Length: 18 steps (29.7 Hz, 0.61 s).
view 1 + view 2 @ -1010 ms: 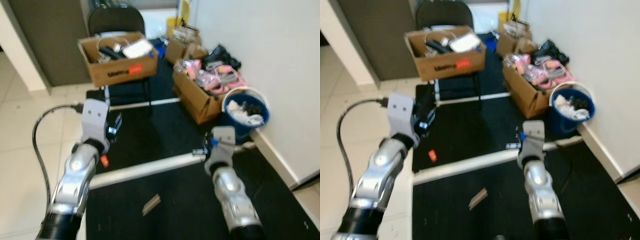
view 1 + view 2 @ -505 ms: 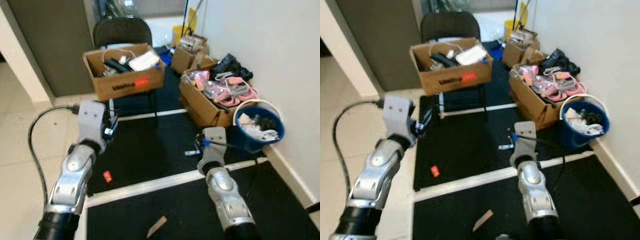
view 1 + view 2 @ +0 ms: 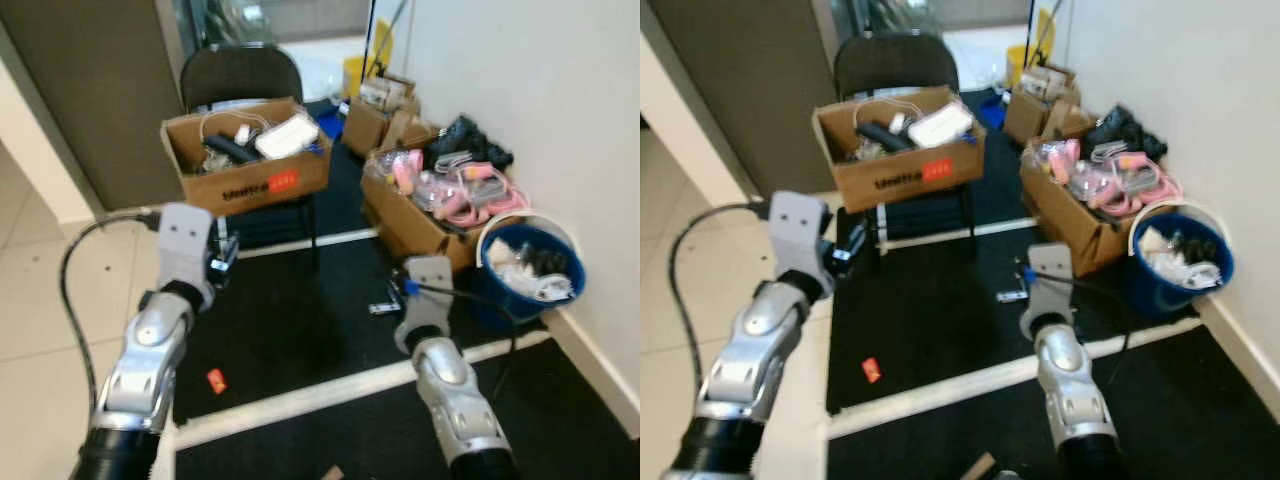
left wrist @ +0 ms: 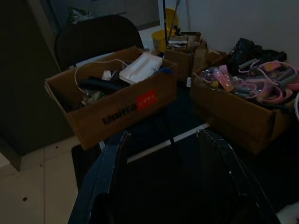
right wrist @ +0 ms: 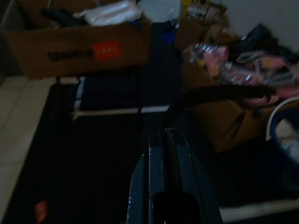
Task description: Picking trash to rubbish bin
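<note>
The robot stands over a black floor mat (image 3: 290,330) crossed by a white strip (image 3: 330,392). The left gripper (image 4: 163,154) is raised, its two black fingers (image 4: 114,161) spread wide apart with nothing between them. The right gripper (image 5: 161,154) is held out over the mat with its fingers (image 5: 174,154) pressed together, though that wrist view is dark and blurred.

A small red scrap of trash (image 3: 215,379) lies on the mat's left edge, near the left arm. A tan scrap (image 3: 978,466) is cut off at the frame's lower edge.

The round blue rubbish bin (image 3: 532,272) stands against the white wall (image 3: 540,100), partly filled with white and dark litter that cannot be made out. Beside it sits an open cardboard box of pink items (image 3: 425,215); another cardboard box with a red label (image 3: 245,160) rests on a black chair (image 3: 240,75).
</note>
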Tool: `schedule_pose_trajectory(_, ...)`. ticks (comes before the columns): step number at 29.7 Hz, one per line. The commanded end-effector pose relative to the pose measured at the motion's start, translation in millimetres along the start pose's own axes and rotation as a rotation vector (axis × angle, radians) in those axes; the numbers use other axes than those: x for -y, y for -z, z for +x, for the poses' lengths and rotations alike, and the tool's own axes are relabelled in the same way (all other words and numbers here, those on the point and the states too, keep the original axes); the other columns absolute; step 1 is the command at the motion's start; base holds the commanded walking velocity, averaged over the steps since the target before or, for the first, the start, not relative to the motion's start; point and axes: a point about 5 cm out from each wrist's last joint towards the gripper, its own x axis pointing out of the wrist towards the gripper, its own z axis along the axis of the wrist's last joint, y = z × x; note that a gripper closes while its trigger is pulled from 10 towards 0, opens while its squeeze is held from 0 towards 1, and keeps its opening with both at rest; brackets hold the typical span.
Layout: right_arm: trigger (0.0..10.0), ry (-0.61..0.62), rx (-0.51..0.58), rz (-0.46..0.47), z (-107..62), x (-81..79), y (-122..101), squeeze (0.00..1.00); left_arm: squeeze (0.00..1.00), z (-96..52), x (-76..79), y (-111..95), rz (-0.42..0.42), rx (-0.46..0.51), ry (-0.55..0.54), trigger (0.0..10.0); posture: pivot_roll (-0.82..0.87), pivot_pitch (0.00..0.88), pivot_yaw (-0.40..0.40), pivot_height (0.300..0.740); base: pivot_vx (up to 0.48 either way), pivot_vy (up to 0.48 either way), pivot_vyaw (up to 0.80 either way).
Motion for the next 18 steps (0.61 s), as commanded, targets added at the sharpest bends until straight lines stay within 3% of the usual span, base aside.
schedule_pose_trajectory(1,10.0,-0.013,-0.008,0.015,-1.4,-6.2,3.1,0.0,0.0,-3.5,-3.7,3.1,-0.002,-0.017,-0.005,10.0,0.0,0.144,0.015,0.74,0.446,0.0,0.0)
schedule_pose_trajectory(18,10.0,-0.014,-0.007,0.009,-1.0,-4.9,2.8,0.0,0.0,-4.3,-3.6,3.8,-0.001,-0.02,-0.003,10.0,0.0,0.146,0.012,0.74,0.475,0.0,0.0)
